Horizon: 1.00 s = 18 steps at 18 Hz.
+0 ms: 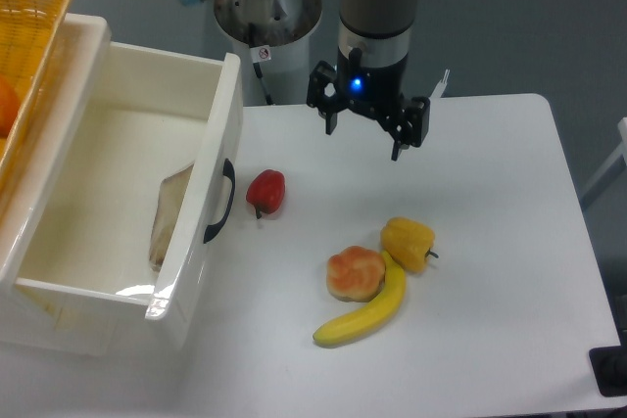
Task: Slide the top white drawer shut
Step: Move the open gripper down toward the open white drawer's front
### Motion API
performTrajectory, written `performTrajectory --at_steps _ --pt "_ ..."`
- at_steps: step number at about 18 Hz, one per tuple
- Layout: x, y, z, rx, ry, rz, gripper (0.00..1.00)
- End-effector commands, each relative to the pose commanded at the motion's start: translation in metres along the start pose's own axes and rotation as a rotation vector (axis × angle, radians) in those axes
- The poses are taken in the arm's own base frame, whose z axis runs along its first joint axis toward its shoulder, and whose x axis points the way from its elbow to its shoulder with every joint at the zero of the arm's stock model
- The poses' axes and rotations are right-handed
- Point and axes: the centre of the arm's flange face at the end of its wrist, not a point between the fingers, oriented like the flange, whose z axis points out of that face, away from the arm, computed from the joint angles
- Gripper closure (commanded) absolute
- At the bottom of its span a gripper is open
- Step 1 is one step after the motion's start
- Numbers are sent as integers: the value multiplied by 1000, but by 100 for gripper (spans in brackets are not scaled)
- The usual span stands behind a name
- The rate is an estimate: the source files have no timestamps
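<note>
The top white drawer stands pulled out at the left, its deep glossy box open to view with a pale flat object lying inside. A curved black handle sits on its front, facing right. My gripper hangs above the table's far middle, well to the right of the drawer front and apart from it. Its two fingers are spread, with nothing between them.
A red pepper lies just right of the handle. Nearer the front lie a yellow pepper, a bread roll and a banana. A yellow woven basket with an orange fruit sits on the cabinet, far left.
</note>
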Motion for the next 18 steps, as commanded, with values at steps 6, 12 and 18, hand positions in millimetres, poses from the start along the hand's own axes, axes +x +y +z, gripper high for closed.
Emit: performTrajectory --at_steps 6,12,18 --pt "-2 -1 11 -11 5 -75 0" --pt "-12 -10 34 -5 -1 -336 0" --pt "-3 -9 55 -77 -7 -343 0"
